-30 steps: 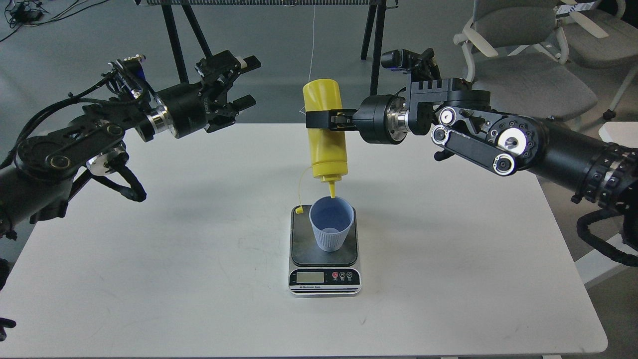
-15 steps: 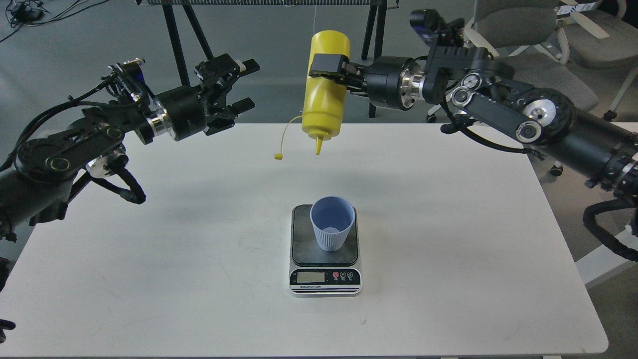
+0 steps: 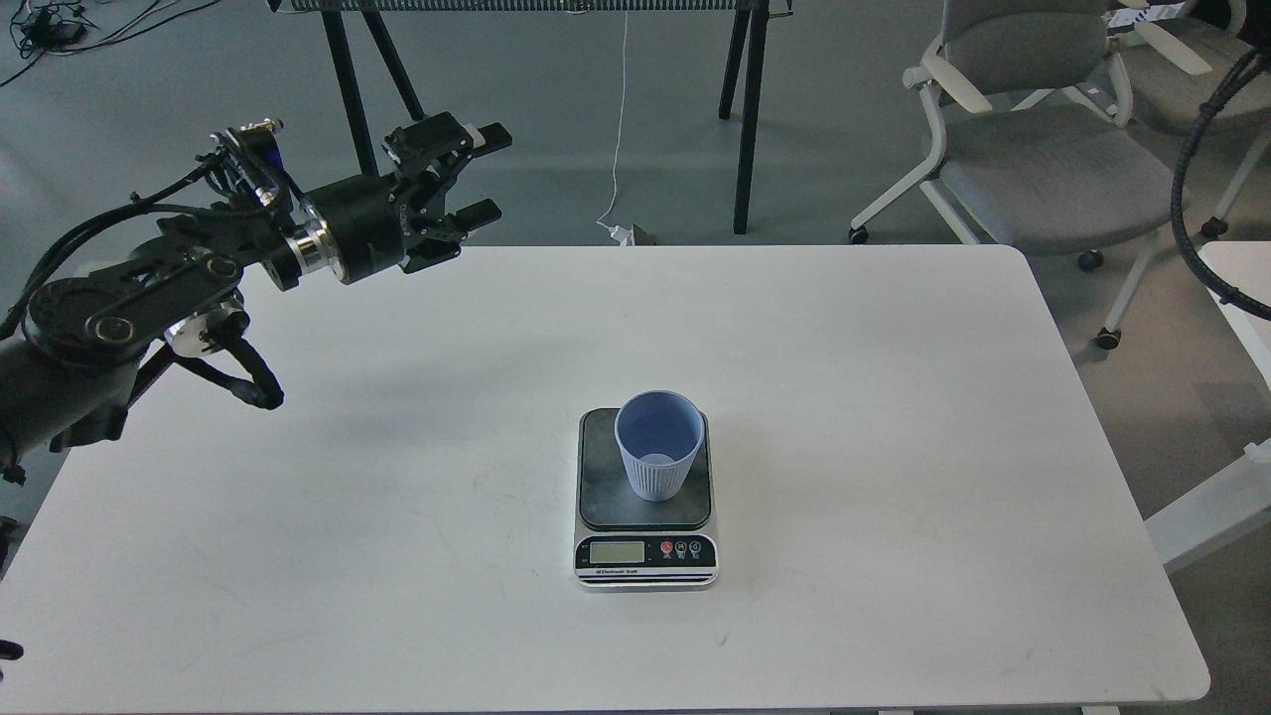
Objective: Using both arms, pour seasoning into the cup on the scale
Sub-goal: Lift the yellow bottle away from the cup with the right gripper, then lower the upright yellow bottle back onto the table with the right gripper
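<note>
On my white table (image 3: pixel 894 447) — grey floor and office chairs (image 3: pixel 1043 159) behind — the cup (image 3: pixel 659 444) stands upright, mouth up, on the scale (image 3: pixel 645 497), while my left gripper (image 3: pixel 475 174) hovers spread, empty, far left of it.

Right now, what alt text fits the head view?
A light blue cup stands upright on a kitchen scale on a white table. The left tool hovers open over the table's far left corner; no bottle or right arm shows.

One cup (image 3: pixel 659 444), one scale (image 3: pixel 645 541), one tabletop (image 3: pixel 894 417), one robot arm (image 3: pixel 149 298) with one hand (image 3: pixel 477 174), two grey chairs (image 3: pixel 1043 169)
</note>
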Controlling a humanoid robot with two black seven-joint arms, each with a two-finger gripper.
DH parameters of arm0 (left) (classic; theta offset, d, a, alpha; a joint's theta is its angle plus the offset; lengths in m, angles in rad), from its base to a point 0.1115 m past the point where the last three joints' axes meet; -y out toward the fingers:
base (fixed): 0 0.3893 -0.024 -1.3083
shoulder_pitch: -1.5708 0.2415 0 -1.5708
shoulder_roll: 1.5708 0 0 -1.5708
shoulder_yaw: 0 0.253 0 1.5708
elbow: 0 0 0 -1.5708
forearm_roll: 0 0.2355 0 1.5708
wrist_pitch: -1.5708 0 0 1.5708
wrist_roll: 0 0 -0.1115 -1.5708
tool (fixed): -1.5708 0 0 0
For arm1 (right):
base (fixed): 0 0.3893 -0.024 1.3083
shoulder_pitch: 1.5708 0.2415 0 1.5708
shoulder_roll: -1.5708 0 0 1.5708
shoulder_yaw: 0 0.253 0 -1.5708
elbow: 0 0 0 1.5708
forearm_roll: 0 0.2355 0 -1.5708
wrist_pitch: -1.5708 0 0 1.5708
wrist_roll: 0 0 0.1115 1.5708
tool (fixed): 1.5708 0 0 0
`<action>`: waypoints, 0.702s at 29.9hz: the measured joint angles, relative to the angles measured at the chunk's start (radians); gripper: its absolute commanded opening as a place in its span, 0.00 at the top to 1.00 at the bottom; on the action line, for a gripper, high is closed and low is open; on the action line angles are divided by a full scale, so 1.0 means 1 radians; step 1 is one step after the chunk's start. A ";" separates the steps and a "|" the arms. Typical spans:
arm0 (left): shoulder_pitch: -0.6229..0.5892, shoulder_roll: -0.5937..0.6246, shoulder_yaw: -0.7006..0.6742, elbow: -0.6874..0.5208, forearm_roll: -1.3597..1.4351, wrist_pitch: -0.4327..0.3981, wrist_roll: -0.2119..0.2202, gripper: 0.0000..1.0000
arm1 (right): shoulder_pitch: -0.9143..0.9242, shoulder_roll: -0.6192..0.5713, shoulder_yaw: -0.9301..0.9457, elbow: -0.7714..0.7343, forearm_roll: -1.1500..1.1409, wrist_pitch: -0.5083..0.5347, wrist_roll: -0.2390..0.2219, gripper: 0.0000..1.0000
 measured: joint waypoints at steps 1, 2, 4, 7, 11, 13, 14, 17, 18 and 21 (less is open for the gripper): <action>0.002 -0.001 0.001 0.000 0.000 0.000 0.000 0.00 | -0.051 -0.012 0.001 0.005 0.098 0.000 0.000 0.95; 0.003 -0.002 0.001 0.000 0.001 0.000 0.000 0.00 | -0.097 -0.019 0.001 0.008 0.180 0.000 0.001 0.95; 0.004 -0.003 0.002 0.000 0.002 0.000 0.000 0.00 | -0.209 -0.025 0.002 0.012 0.352 0.000 0.000 0.95; 0.010 -0.003 0.003 0.000 0.005 0.000 0.000 0.00 | -0.366 -0.004 0.000 0.015 0.512 0.000 0.000 0.95; 0.017 -0.006 0.005 0.000 0.015 0.000 0.000 0.00 | -0.535 0.116 0.002 0.034 0.573 0.000 -0.003 0.95; 0.020 -0.009 0.010 0.000 0.018 0.000 0.000 0.00 | -0.596 0.166 0.007 0.050 0.575 0.000 -0.003 0.95; 0.022 -0.010 0.013 0.001 0.018 0.000 0.000 0.00 | -0.621 0.187 0.007 0.061 0.575 0.000 -0.003 0.95; 0.024 -0.020 0.018 0.002 0.019 0.000 0.000 0.00 | -0.664 0.239 0.007 0.095 0.567 0.000 -0.004 0.95; 0.024 -0.024 0.018 0.003 0.019 0.000 0.000 0.00 | -0.672 0.251 0.007 0.103 0.563 0.000 -0.004 0.95; 0.024 -0.034 0.019 0.011 0.021 0.000 0.000 0.00 | -0.684 0.283 0.005 0.119 0.536 0.000 -0.003 0.95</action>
